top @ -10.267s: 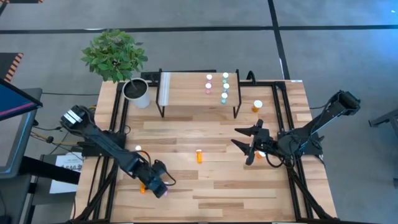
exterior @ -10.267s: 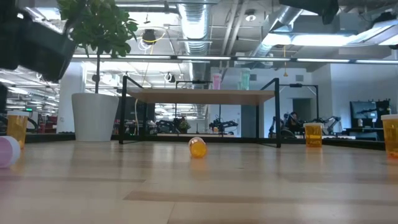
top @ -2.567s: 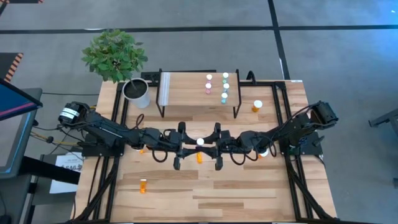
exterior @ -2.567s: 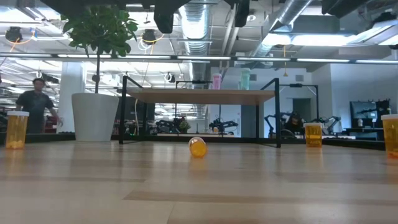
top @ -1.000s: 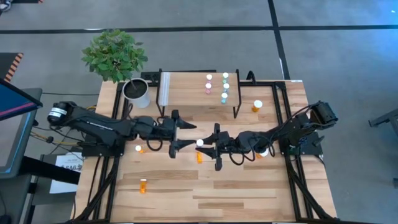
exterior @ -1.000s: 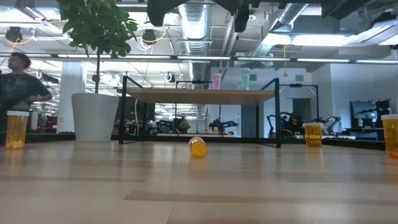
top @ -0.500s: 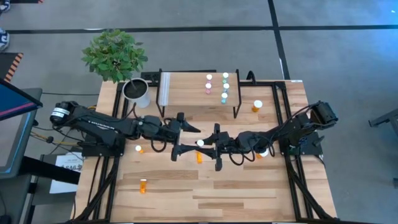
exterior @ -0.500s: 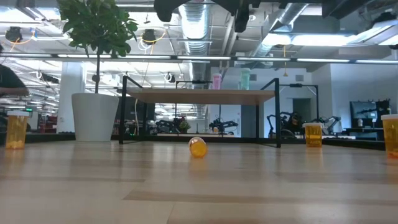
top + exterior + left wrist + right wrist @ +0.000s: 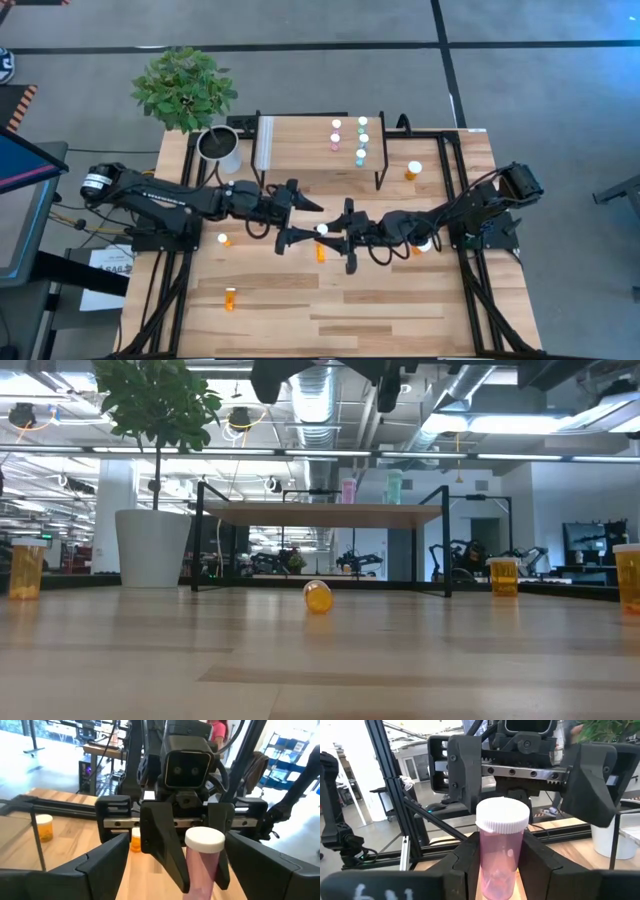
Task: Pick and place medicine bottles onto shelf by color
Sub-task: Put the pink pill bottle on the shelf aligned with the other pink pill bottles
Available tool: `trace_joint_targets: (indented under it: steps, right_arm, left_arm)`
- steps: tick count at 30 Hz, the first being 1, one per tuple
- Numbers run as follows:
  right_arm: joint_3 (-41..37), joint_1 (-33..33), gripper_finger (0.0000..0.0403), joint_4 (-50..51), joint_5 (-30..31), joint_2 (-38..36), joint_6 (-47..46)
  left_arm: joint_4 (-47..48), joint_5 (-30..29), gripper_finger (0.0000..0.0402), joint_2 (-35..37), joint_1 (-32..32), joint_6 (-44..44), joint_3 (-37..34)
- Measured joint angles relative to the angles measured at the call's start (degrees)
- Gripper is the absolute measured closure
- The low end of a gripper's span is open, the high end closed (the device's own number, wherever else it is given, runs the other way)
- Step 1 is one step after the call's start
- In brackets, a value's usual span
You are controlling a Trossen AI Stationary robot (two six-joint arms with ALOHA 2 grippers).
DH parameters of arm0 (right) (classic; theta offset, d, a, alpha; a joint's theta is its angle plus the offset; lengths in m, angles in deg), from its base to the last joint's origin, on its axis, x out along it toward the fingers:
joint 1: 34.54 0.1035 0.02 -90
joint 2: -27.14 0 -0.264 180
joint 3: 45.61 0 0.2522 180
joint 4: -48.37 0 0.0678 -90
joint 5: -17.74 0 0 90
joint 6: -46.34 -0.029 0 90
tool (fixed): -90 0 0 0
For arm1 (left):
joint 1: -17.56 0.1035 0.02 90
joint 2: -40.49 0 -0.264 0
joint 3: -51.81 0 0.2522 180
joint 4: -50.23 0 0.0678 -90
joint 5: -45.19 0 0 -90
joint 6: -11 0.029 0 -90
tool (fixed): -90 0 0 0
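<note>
A pink medicine bottle with a white cap hangs above the table's middle, and my right gripper is shut on it. My left gripper faces it from the left, open wide, its fingers touching nothing. The shelf stands at the far side on thin black legs, with pink and teal bottles upright on its plank top. An orange bottle lies on its side on the table under the grippers. Other orange bottles stand around. My right gripper pinches the pink bottle's body below the cap between its two fingers. The fingers come in level from the table's right. The bottle stands upright, cap up, lifted clear of the table.
A white plant pot stands at the shelf's left end. Orange bottles stand at the left, beside the shelf on the right and under my right arm. A black frame borders the table's sides.
My left gripper has risen and swung toward the right gripper, turned far and opened wider. My right gripper has moved toward the middle and closed on the pink bottle. A person beyond the table's left edge has gone out of the low view.
</note>
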State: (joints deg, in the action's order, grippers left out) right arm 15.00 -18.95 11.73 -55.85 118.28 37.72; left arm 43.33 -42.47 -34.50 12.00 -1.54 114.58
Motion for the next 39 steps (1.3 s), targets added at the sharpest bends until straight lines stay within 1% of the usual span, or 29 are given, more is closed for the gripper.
trace_joint_targets:
  steps: [3, 9, 11, 16, 19, 23, 30, 36, 39]
  right_arm:
    - [0.0, -0.32, 0.0266, 0.04, 0.0, 0.0, -0.02]
    - [0.0, -0.76, 0.0266, 0.4, 0.0, 0.0, -0.39]
    - [0.0, -0.76, 0.0265, 0.55, 0.0, 0.0, -0.39]
    - [0.0, -0.76, 0.0266, 0.69, -0.02, 0.0, -0.42]
    - [0.02, -0.81, 0.0266, 0.94, -0.02, 0.02, -0.48]
    - [0.02, -0.81, 0.0264, 1.14, -0.02, 0.02, -0.59]
    - [0.02, -0.81, 0.0266, 1.54, -0.04, 0.04, -0.57]
    - [0.02, -0.81, 0.0264, 1.5, -0.02, 0.04, -0.57]
    - [0.02, -0.81, 0.0265, 1.5, -0.04, 0.04, -0.8]
  left_arm:
    - [0.0, 1.37, 0.0088, -0.01, 0.74, -0.74, 0.0]
    - [0.01, 1.93, 0.0088, -0.01, 1.15, -0.8, 0.04]
    - [2.22, 1.93, 0.0088, -0.1, 1.18, -0.63, 1.38]
    - [11.29, 1.91, 0.0088, -2.04, 1.18, 2.13, 7.22]
    - [13.94, 1.92, 0.0088, -3.32, 1.18, 3.09, 9.59]
    - [14.51, 1.92, 0.0088, -4.84, 1.18, 3.07, 10.03]
    - [14.65, 1.91, 0.0088, -5.04, 1.07, 2.67, 10.01]
    - [13.39, 3.44, 0.0089, -5.04, 1.07, 2.52, 10.01]
    - [13.46, 3.54, 0.01, -5.04, 1.07, 2.56, 10.01]
